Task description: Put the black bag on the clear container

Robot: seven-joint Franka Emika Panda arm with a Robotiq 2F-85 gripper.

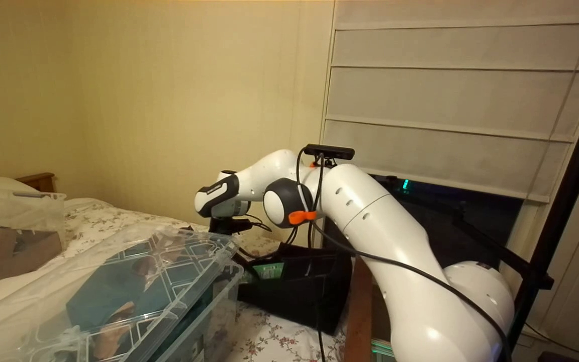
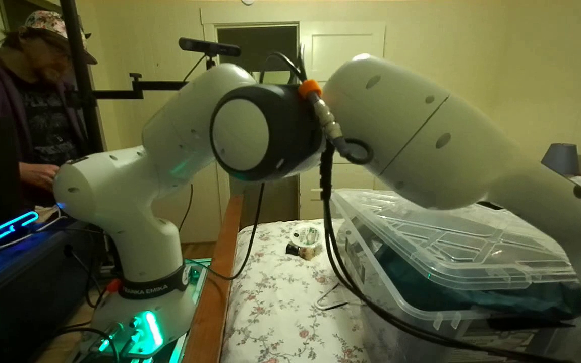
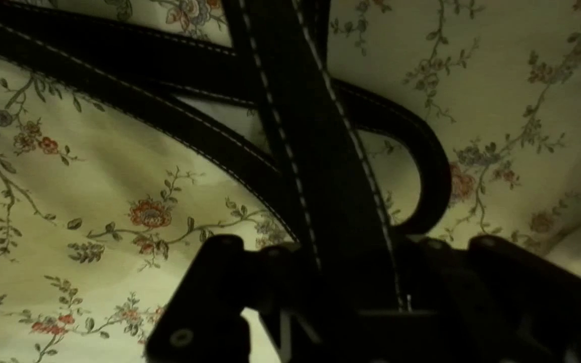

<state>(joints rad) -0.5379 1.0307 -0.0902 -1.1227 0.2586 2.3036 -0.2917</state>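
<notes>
The black bag (image 1: 287, 299) lies on the bed (image 1: 272, 329), between the wooden rail (image 1: 360, 306) along the bed's edge and the clear container (image 1: 214, 311), not yet on the lid (image 1: 133, 286). Its strap (image 3: 318, 126), a dark band with pale stitching, runs into the end effector (image 3: 346, 257), whose jaws are closed together, apparently pinching the band; the contact itself is too dark to make out. The strap is probably the handhold because it is thin, while the bulky, limp body would give little to bite on. More strap loops loosely over the flowered sheet (image 3: 99, 176), so a lift would likely take up slack before the bag rises.

In both exterior views the lid stands off the container's rim, probably propped by the teal cloth (image 2: 411, 287) beneath; the bag might slide there. The arm (image 2: 401, 126) is mounted outside the rail and arches over it, likely to reach down from above.

"FRANKA EMIKA" reads on the collar (image 2: 152, 288) of the arm's base. Print on a green packet (image 1: 269, 270) at the bag's mouth, and on a round tub (image 2: 306, 235) beside a brush (image 2: 303, 251) near the bed's far edge in an exterior view, is too small to read.
</notes>
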